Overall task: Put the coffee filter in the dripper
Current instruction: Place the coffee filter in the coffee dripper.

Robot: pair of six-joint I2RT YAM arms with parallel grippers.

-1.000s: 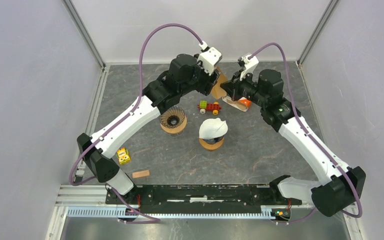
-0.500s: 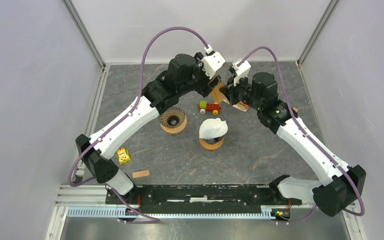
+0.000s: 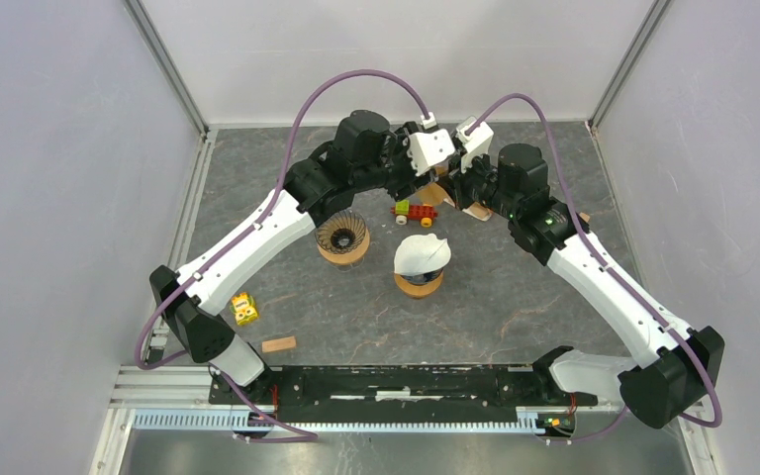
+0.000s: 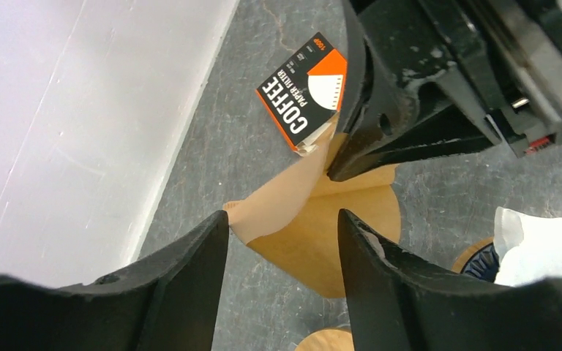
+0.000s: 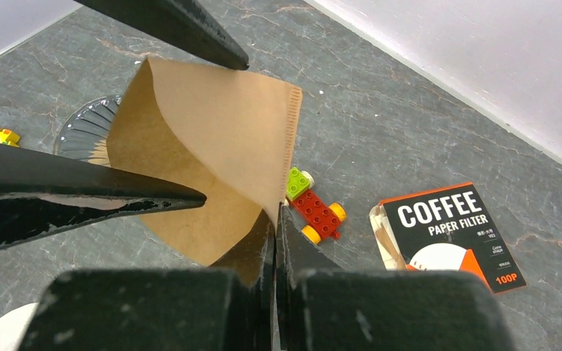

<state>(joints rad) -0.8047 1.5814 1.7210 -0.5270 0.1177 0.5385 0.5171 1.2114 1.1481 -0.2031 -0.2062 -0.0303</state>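
Since a second ago: turning the left gripper [image 4: 282,219] while keeping it almost nose to nose with the right gripper [image 5: 275,223], and lowering the brown coffee filter [image 5: 212,139] slightly. Pinching the filter's seamed edge between the right fingers, pressed tightly together on the paper. Holding it in the air over the far middle of the table [image 3: 515,297], well apart from the wire dripper [image 3: 342,236] and not yet in it. Spreading the left fingers [image 4: 183,292] wide, one on each side of the hanging paper (impossible to tell from either wrist view whether they are touching it).

Leaving the wire dripper standing on its wooden base left of centre. Leaving a second dripper [image 3: 421,255], already lined with white paper, near it on the right. Leaving the orange-and-black filter packet [image 4: 304,88] lying flat on the table below and behind the two grippers, with the red-and-green toy brick car [image 5: 315,210] near it. Leaving a yellow toy [image 3: 245,309] and a small wooden block [image 3: 278,344] lying near the left arm's base.
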